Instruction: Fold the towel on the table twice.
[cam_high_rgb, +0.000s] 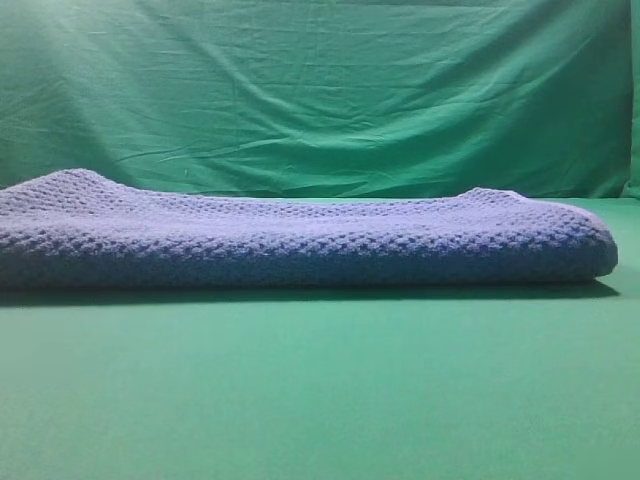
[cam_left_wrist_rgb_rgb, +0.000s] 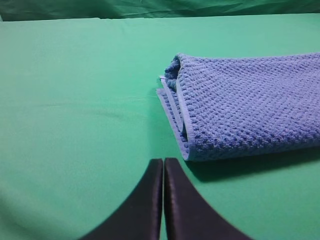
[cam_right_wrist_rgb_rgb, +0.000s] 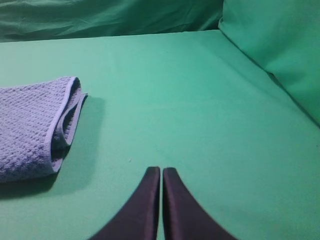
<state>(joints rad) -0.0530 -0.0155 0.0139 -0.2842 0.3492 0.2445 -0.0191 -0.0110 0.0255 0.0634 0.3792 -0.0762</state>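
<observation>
The blue-grey waffle-knit towel (cam_high_rgb: 300, 245) lies folded in stacked layers across the green table (cam_high_rgb: 320, 390). In the left wrist view the towel (cam_left_wrist_rgb_rgb: 250, 105) shows its layered end with pale hems, right of and beyond my left gripper (cam_left_wrist_rgb_rgb: 163, 162), which is shut and empty over bare table. In the right wrist view the towel (cam_right_wrist_rgb_rgb: 30, 125) lies at the left, its folded end open like a loop. My right gripper (cam_right_wrist_rgb_rgb: 161, 171) is shut, holds nothing, and stands apart from the towel to its right. Neither gripper shows in the high view.
A wrinkled green backdrop cloth (cam_high_rgb: 320, 90) hangs behind the table. At the right, a green cloth wall (cam_right_wrist_rgb_rgb: 280, 50) rises beside the table edge. Bare table (cam_left_wrist_rgb_rgb: 75, 100) lies left of the towel.
</observation>
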